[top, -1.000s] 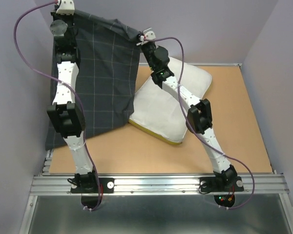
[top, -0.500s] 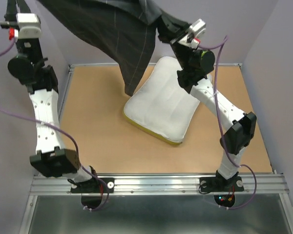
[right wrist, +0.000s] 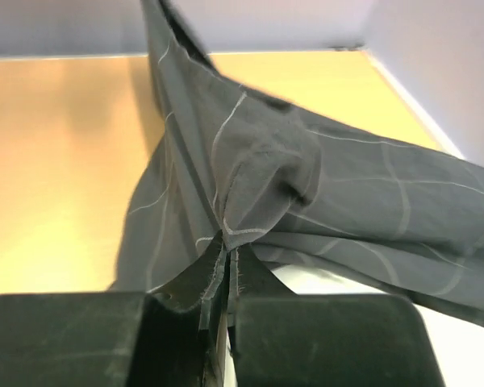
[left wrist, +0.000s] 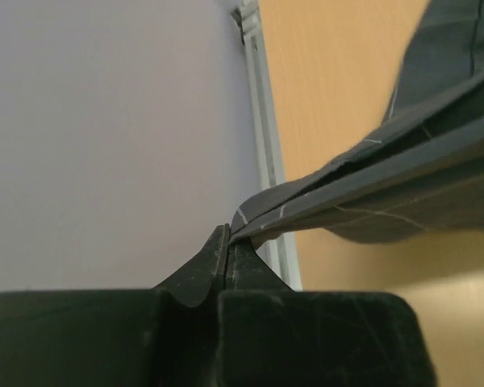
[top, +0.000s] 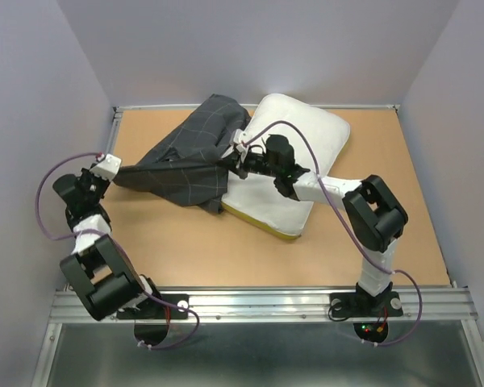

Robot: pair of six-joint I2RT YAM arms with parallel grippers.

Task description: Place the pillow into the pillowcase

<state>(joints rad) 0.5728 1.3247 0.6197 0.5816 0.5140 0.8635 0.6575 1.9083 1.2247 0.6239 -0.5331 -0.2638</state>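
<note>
Pillowcase (top: 189, 157): crumpled and slack, strung between both end effectors, lying on the table (top: 226, 250) left of the pillow (top: 302, 133). Its right end overlaps the pillow's left edge. Pillow wholly outside it, flat on the table, yellow band showing along its front edge.

Left end effector (top: 115, 177): pinched tight on a pillowcase corner, well left of the pillow.

Right end effector (top: 228, 161): clamped on bunched cloth at the pillow's left edge.

Bare table in front of the pillow; back wall near behind it.

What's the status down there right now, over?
Left gripper shut on pillowcase corner. Right gripper shut on its other end. Pillow bare beside it, not yet inside. Nothing in the way.
</note>
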